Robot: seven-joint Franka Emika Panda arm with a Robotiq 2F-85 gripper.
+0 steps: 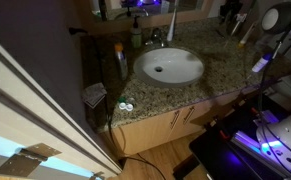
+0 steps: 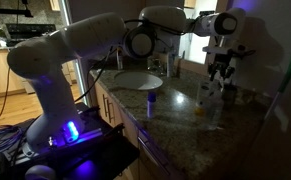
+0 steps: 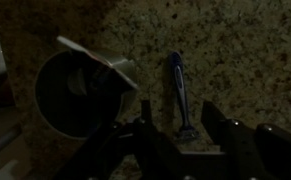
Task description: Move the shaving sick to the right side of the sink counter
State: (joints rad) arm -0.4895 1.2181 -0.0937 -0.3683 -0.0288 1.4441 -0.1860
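Observation:
The shaving stick (image 3: 180, 92) is a dark blue razor lying flat on the speckled granite sink counter (image 3: 245, 50), with its head towards me. My gripper (image 3: 183, 128) is open just above it, one finger on each side of the razor head, and holds nothing. In an exterior view the gripper (image 2: 220, 72) hangs over the far end of the sink counter (image 2: 185, 125), past the white basin (image 2: 137, 80). The basin (image 1: 169, 66) and the chrome faucet (image 1: 155, 38) also show in an exterior view.
A dark round cup (image 3: 73, 92) with a white piece on its rim stands close beside the razor. A small bottle (image 2: 151, 100) and a yellow item (image 2: 198, 110) stand on the counter. Bottles (image 1: 119, 58) and small items (image 1: 125, 106) sit beside the basin.

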